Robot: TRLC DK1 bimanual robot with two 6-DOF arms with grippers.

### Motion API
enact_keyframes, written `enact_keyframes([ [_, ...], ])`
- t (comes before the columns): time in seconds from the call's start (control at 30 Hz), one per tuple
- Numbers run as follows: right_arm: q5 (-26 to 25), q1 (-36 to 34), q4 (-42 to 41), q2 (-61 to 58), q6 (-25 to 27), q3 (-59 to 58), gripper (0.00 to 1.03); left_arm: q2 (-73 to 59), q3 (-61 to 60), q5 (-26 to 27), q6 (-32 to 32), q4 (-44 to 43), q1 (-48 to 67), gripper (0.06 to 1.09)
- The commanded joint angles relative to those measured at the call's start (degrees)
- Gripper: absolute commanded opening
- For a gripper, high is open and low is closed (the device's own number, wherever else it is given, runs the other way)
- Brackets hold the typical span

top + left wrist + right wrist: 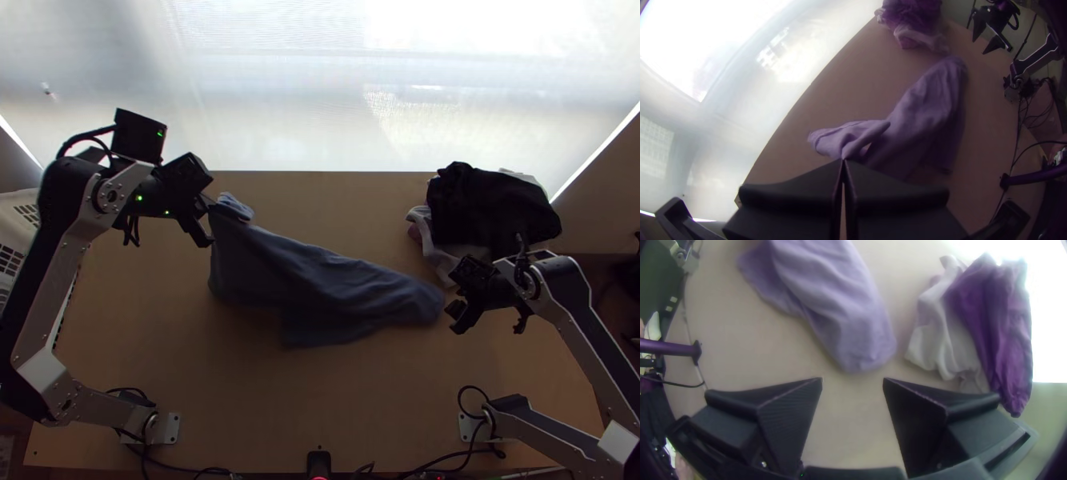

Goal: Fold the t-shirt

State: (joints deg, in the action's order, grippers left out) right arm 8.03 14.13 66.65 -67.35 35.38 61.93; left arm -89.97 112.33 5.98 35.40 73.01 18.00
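Top view: A blue-grey T-shirt (pixel 320 288) stretches across the middle of a light wooden table (pixel 240 400), running from left of centre down toward the right. Its upper-left end is drawn up to the left gripper (pixel 210 210), with a small, lighter bunch of the shirt showing just beyond. Loose folds run along the garment's length, and its narrow right end lies close to the right gripper (pixel 454 317), right of centre. At upper right, black cloth (pixel 488 208) is heaped over pale cloth (pixel 432 240); a white basket (pixel 20 212) stands at the left edge.

Left wrist view: Jaws together, the left gripper (pixel 843 162) clamps a pinch of the T-shirt at lower centre. The fabric climbs from the fingertips toward the upper right, a short folded flap lying out to the left. The heaped cloth sits at top centre, and the right gripper appears at upper right, its jaws apart.

Right wrist view: Wide apart, the jaws of the right gripper (pixel 852 381) frame bare tabletop at bottom centre. The T-shirt slants from the top left to the centre, its rounded end near the fingertips but not between them. The dark and pale cloths lie bunched at right.
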Motion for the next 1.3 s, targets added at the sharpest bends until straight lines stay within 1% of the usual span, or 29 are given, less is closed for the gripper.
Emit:
enact_keyframes([
  [0.0,-0.56,8.19,-0.65,0.20,-5.67,-0.67,0.73,0.06,-8.97,0.17,2.48,-4.72,-2.35,0.09],
  [0.1,-0.56,16.28,-3.02,-1.29,-9.36,-2.17,0.73,-1.96,-9.33,0.17,3.63,-6.92,-5.61,0.09],
  [0.2,-1.18,22.70,-5.83,-3.84,-11.56,-2.52,0.73,-3.19,-9.33,0.17,5.03,-7.80,-8.68,0.09],
  [0.3,-1.70,26.56,-10.67,-7.35,-13.31,-2.34,0.73,-4.95,-8.45,0.17,6.00,-10.35,-13.08,0.09],
  [0.43,-3.37,30.87,-16.38,-14.12,-14.46,-0.06,0.73,-11.89,-0.01,-0.09,3.01,-12.10,-18.26,0.09],
  [0.53,-4.52,33.07,-19.89,-18.96,-15.69,3.02,0.73,-15.85,4.56,-0.09,1.87,-12.10,-20.02,0.09],
  [0.6,-5.75,34.03,-21.21,-22.03,-16.30,5.30,0.73,-16.73,4.74,-0.09,1.87,-12.10,-20.11,0.09],
  [0.7,-7.94,34.82,-25.52,-25.37,-17.71,8.12,0.72,-17.60,4.65,0.00,1.60,-12.02,-19.84,0.09],
  [0.77,-9.00,35.18,-26.31,-27.92,-18.41,10.75,0.72,-17.87,4.65,0.00,1.52,-12.02,-19.58,0.09],
  [0.83,-10.23,35.88,-28.33,-30.03,-18.68,13.04,0.67,-18.22,4.65,-0.09,2.04,-12.10,-19.58,0.09],
  [0.9,-11.46,36.58,-31.23,-31.88,-18.85,14.27,0.66,-18.48,4.65,-0.09,2.48,-12.37,-19.93,0.09],
  [1.0,-11.46,37.99,-31.32,-34.86,-19.29,16.29,0.66,-18.66,4.65,-0.09,3.54,-12.37,-20.55,0.09],
  [1.17,-11.46,40.98,-31.41,-35.22,-19.64,15.06,0.67,-18.48,4.65,0.17,5.03,-12.28,-23.27,0.09],
  [1.27,-12.95,42.30,-33.25,-35.22,-19.64,13.57,0.67,-18.48,4.56,1.58,5.12,-11.58,-24.15,0.09],
])
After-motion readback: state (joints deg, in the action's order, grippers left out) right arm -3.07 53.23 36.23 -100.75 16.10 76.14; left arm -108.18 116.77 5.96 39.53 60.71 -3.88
